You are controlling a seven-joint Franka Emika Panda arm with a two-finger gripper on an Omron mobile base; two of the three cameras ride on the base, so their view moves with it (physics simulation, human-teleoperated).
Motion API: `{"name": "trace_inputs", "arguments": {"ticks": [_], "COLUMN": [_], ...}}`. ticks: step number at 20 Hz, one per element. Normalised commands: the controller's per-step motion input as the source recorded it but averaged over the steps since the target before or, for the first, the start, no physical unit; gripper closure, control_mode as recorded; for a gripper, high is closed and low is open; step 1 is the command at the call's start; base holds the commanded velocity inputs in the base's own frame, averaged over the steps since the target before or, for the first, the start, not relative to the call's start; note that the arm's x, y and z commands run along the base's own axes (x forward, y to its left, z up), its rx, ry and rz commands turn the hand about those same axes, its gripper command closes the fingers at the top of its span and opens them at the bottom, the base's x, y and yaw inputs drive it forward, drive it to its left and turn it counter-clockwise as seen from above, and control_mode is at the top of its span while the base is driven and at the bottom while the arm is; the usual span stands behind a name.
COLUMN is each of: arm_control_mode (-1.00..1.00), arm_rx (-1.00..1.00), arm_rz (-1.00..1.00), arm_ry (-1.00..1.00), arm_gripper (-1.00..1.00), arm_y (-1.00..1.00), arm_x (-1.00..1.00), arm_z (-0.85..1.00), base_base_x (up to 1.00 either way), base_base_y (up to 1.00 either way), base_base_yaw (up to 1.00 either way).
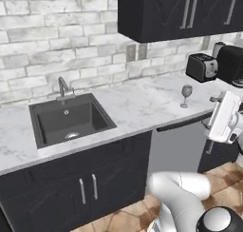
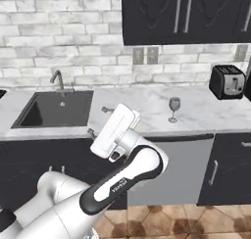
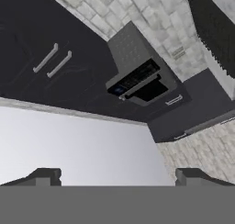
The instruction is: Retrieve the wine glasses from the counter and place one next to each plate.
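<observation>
While the arm is raised in front of the cabinets, nothing is held. Left to right along the counter (image 2: 142,103): dark sink (image 2: 56,108) with faucet (image 2: 57,79) at the far left, bare marble in the middle, one wine glass (image 2: 174,109) standing upright right of centre, toaster (image 2: 227,81) far right against the brick wall. In the left base view the same glass (image 1: 186,95) sits near the front part of the counter, toaster (image 1: 201,66) behind it. A second glass and the plates can't be placed from these pictures.

Gripper (image 2: 98,121): fingers spread wide, nothing between them; one finger tip (image 2: 106,108) pokes up toward the counter edge, the other sits lower. In the hand view the two dark fingertips (image 3: 43,176) stand well apart at the bottom, camera looking up at the black cabinets and wall, not at the glass.

Key relation: the glass lies to the right of the gripper and farther back, up on the counter top, well apart from it. The glass's long axis is vertical (stem upright). The hand is tilted and points left and up, away from the glass. My read: the hand needs to swing right and re-aim, with the fingers either side of the stem or bowl, before any grasp. Retrieval not yet begun on this glass.
</observation>
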Motion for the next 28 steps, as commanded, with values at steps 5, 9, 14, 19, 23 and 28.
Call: {"name": "trace_inputs", "arguments": {"ticks": [5, 9, 14, 19, 23, 28], "arm_control_mode": [1.00, 1.00, 1.00, 1.00, 1.00, 1.00], "arm_rx": [0.00, 0.00, 0.00, 0.00, 0.00, 0.00], "arm_rz": [0.00, 0.00, 0.00, 0.00, 0.00, 0.00], "arm_ry": [0.00, 0.00, 0.00, 0.00, 0.00, 0.00], "arm_gripper": [-1.00, -1.00, -1.00, -1.00, -1.00, -1.00], "arm_y": [0.00, 0.00, 0.00, 0.00, 0.00, 0.00], "arm_x": [0.00, 0.00, 0.00, 0.00, 0.00, 0.00], "arm_z": [0.00, 0.00, 0.00, 0.00, 0.00, 0.00], "base_base_x": [0.34, 0.31, 0.33, 0.66, 0.86, 0.54], "base_base_y": [-0.50, -0.56, -0.72, -0.40, -0.01, -0.01], "base_base_yaw": [0.31, 0.19, 0.11, 0.18, 0.16, 0.17]}}
